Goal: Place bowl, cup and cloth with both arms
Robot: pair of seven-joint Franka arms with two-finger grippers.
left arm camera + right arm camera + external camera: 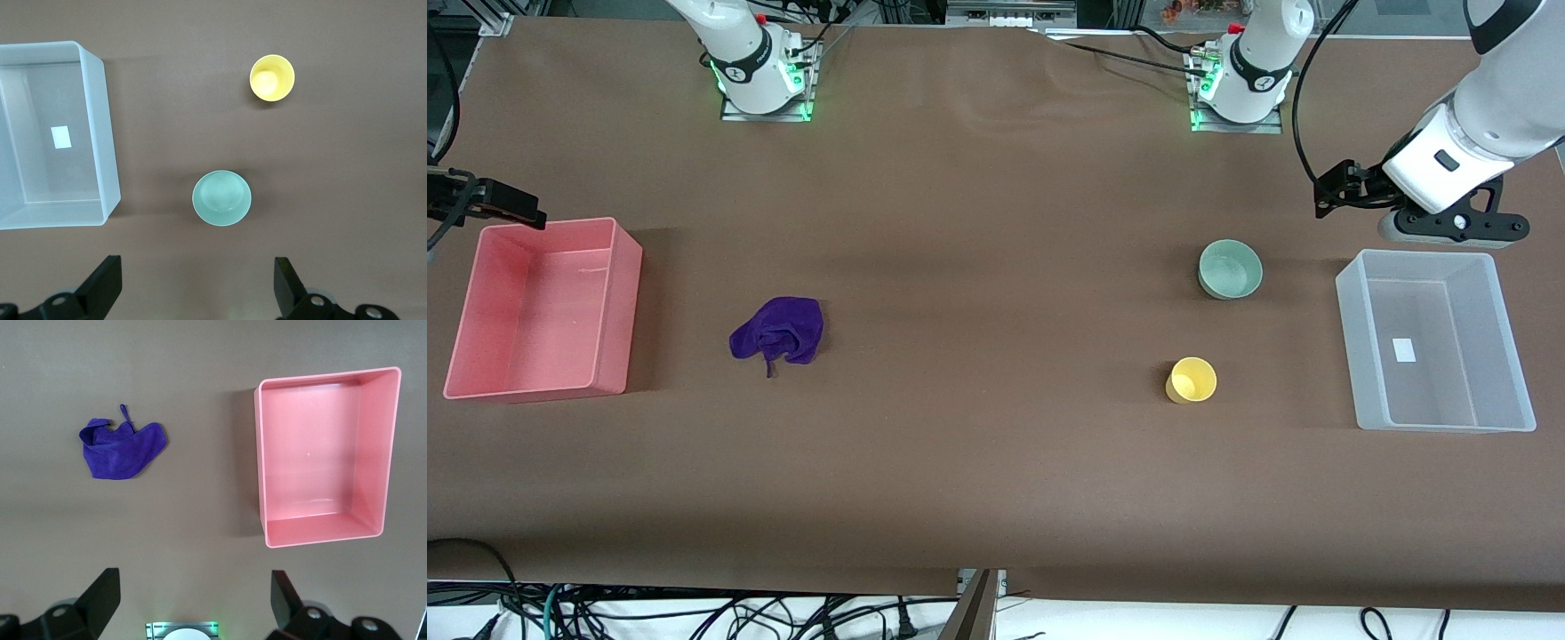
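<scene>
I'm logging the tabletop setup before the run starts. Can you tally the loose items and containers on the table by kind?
Bins: 2, the pink bin and the clear bin
Bowls: 1, the bowl
Cups: 1, the cup
Cloths: 1, the cloth
Total: 5

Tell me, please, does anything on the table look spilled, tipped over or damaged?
Nothing stands out. The bowl and the cup stand upright on the table, apart from each other. The cloth lies bunched, as a rag does. The pink bin and the clear bin sit level.
</scene>
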